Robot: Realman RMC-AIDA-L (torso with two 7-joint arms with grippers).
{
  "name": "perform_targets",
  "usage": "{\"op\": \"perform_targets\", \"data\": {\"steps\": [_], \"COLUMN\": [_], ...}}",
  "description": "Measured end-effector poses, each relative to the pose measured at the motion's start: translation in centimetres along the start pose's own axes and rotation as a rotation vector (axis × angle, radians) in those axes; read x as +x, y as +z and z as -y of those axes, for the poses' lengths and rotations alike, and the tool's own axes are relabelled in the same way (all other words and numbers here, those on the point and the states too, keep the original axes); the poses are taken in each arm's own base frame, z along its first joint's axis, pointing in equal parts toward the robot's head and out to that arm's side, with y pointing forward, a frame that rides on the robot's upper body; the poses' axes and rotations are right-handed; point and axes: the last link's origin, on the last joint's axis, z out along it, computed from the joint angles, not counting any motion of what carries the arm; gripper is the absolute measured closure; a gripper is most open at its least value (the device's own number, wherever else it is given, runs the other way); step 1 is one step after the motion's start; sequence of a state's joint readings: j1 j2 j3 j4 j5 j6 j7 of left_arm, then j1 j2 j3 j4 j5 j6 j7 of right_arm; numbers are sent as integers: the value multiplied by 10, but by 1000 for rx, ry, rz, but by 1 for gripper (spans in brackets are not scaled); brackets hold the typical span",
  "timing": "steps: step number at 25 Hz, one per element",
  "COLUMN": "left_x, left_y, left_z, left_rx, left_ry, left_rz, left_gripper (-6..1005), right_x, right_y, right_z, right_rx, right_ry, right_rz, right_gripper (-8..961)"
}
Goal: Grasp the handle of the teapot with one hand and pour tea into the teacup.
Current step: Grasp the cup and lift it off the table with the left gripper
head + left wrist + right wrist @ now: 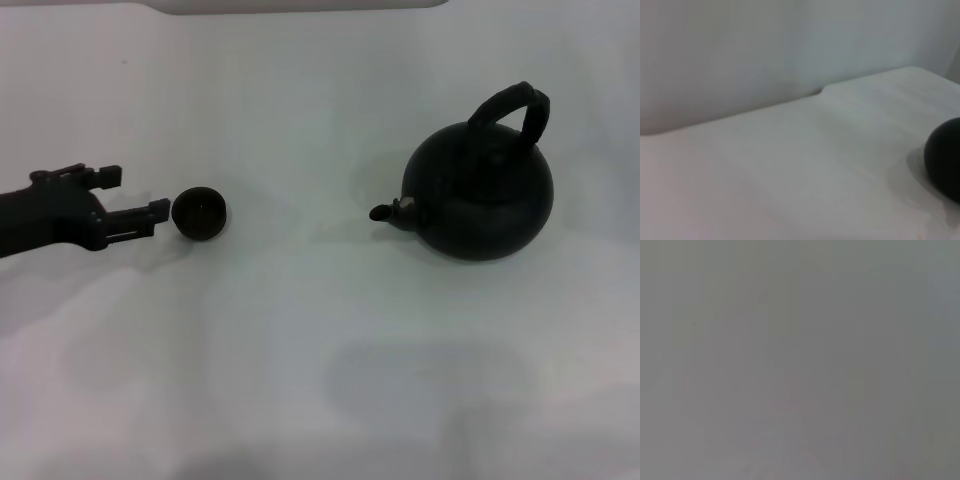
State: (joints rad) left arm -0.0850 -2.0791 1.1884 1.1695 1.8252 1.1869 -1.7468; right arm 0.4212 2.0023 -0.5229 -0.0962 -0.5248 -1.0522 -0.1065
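The black round teapot [480, 195] stands upright on the white table at the right. Its short spout [385, 212] points left, and its arched handle [515, 105] rises over its top with nothing on it. The tiny black teacup [199, 213] stands at the left, well apart from the teapot. My left gripper [135, 193] reaches in from the left edge, open and empty, with its near fingertip [158, 208] just beside the cup. A black rounded shape [945, 157] shows in the left wrist view; I cannot tell which object it is. My right gripper is out of view.
The white table [300, 330] is bare around the two objects. Its far edge has a notch [300, 8], which also shows in the left wrist view [821, 91] against a pale wall. The right wrist view shows only plain grey.
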Motion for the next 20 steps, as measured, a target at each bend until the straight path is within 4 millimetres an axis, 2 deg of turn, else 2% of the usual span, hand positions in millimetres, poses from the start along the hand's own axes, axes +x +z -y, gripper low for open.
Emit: {"op": "perform_targets", "data": {"steps": [6, 20], "left_x": [-12, -37], "left_y": [-4, 11], "left_z": [0, -4], "left_rx": [19, -18], "left_ry": [54, 72], "left_rz": [-104, -79], "left_gripper": [150, 143], "right_x": [2, 0], "right_y": [4, 9], "right_z": [4, 3], "right_rx": [4, 5], "right_ry": [-11, -18], "right_rz": [-24, -37], "right_gripper": [111, 109]}}
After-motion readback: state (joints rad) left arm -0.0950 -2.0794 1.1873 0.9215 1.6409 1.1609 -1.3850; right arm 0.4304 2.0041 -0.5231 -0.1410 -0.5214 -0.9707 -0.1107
